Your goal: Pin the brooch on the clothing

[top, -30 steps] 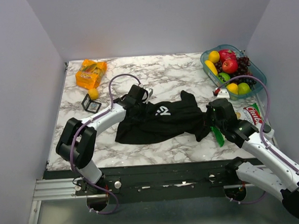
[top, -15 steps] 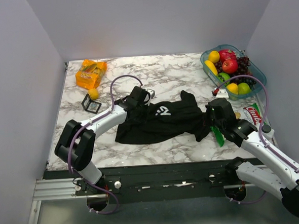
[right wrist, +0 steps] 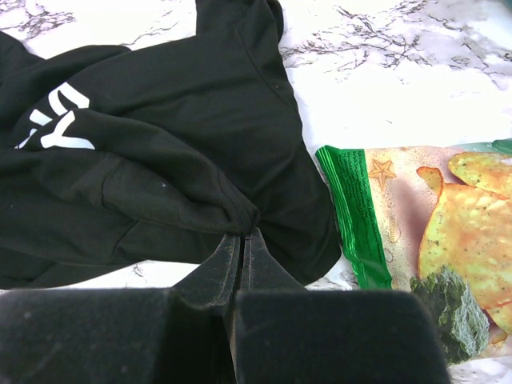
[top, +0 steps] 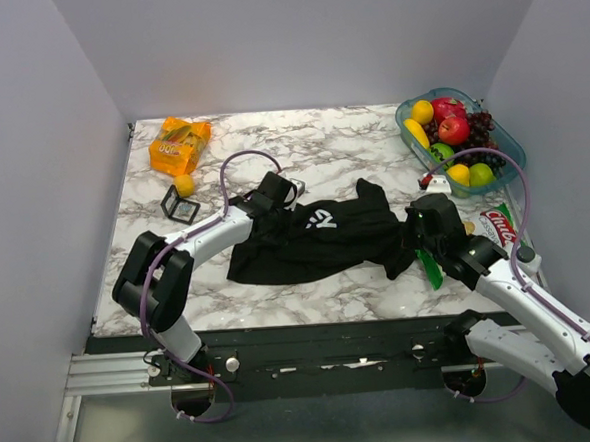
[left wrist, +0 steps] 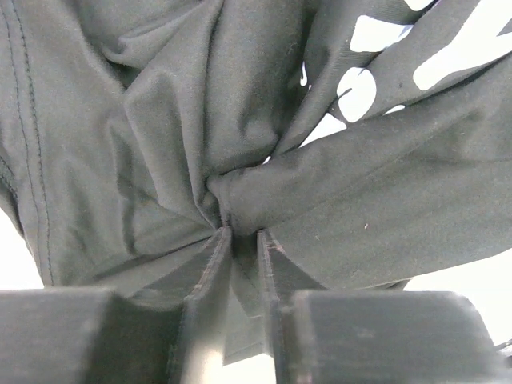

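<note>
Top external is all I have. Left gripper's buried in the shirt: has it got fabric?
Observer: Yes. The left wrist view shows the left gripper shut on a bunched fold of the shirt.
Operator: Right one?
Observer: The right gripper is pinched on a shirt fold too, with a chip bag just to the side.
Operator: Brooch in either wrist view?
Observer: No brooch shows in either. There's fabric, white print, marble and the chip bag.

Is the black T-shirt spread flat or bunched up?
Bunched up: the T-shirt lies in folds, print partly hidden, fabric pinched by the left gripper and the right gripper.
</note>
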`<state>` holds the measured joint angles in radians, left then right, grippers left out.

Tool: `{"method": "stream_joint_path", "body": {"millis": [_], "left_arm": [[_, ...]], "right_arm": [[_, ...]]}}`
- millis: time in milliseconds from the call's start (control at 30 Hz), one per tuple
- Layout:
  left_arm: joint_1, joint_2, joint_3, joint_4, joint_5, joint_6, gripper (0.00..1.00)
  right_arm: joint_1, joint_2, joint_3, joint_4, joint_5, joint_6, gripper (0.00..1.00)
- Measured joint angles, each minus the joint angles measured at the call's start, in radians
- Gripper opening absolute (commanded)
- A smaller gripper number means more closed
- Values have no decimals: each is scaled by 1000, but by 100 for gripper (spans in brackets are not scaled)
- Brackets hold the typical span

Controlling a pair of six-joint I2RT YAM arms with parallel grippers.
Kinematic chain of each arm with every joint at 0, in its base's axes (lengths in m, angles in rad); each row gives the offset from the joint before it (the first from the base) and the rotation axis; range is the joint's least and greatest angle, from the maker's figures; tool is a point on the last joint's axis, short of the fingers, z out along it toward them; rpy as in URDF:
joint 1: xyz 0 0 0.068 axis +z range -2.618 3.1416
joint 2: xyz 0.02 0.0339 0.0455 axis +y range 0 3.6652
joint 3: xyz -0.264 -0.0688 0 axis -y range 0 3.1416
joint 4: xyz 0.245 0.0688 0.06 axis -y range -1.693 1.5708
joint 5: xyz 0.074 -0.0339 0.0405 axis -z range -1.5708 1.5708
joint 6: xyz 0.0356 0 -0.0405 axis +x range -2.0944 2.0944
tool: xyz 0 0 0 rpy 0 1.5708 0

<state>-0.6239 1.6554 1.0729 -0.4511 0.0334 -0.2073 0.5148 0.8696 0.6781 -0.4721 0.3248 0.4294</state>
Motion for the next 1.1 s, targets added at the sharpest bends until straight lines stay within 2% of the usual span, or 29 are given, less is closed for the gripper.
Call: {"method": "stream_joint_path", "body": {"millis": [67,200,333,600,867,967,1000,1100], "left_arm": [[0,0,0,0,0,1,0],[0,0,0,1,-2,2,0],[0,-34,-11,18,-63,3,0],[80,-426,-122,122,-195,13,0],[118,-571,-163,164,-308,35,0],[181,-609,-188,164,-342,40,0],[278,-657,-205,166,-359,39,0],[340,-682,-208,174,-364,38,0]], "right_arm": [[0,0,0,0,0,0,5],[0,0,0,0,0,0,5],[0,0,9,-8,0,0,4],[0,-9,112,-38,-4,-3,4],[25,-4,173,-27,-71,8,4],[76,23,185,-19,-87,19,4],[130,72,204,3,-98,27,4],[189,123,229,10,-90,34,5]]}}
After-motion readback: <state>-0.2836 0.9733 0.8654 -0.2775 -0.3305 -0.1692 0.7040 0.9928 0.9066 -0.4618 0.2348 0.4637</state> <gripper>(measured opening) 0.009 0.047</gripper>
